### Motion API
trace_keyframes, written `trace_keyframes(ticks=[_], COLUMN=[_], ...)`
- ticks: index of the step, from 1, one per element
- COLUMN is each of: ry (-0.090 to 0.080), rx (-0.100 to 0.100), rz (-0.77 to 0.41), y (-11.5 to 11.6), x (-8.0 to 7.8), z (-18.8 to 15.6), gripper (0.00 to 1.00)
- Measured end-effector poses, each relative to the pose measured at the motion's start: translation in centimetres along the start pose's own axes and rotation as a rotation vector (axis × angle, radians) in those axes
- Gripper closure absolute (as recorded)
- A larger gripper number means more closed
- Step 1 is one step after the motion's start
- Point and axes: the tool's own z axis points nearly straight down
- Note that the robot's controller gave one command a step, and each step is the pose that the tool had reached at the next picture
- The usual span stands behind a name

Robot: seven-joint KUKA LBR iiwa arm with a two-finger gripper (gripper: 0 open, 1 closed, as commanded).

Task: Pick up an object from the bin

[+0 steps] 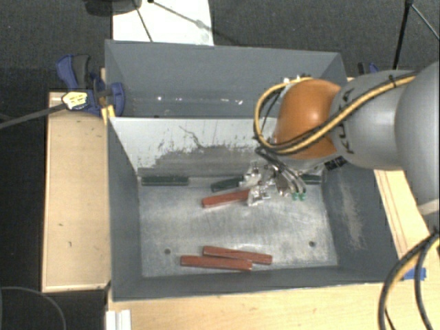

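My gripper (265,190) is low in the bin's right half, just above the floor, under the orange wrist cover. A reddish-brown stick (223,199) lies with its right end at the fingertips. A dark green stick (227,183) lies just behind it, close to the gripper's left side. A small green piece (300,196) shows at the gripper's right. Whether either stick is between the fingers is hidden by the metal fingers.
Two reddish-brown sticks (227,258) lie side by side near the bin's front. Another dark green stick (163,180) rests at the back left of the floor. A dark green piece (313,179) lies right of the gripper. The arm covers the bin's right side.
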Motion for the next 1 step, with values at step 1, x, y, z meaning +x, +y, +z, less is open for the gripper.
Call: trace_keyframes(ticks=[1], ry=[0.000], rx=[0.000], rz=[0.000], y=[0.00], x=[-0.01], z=[0.00], gripper=[1.00])
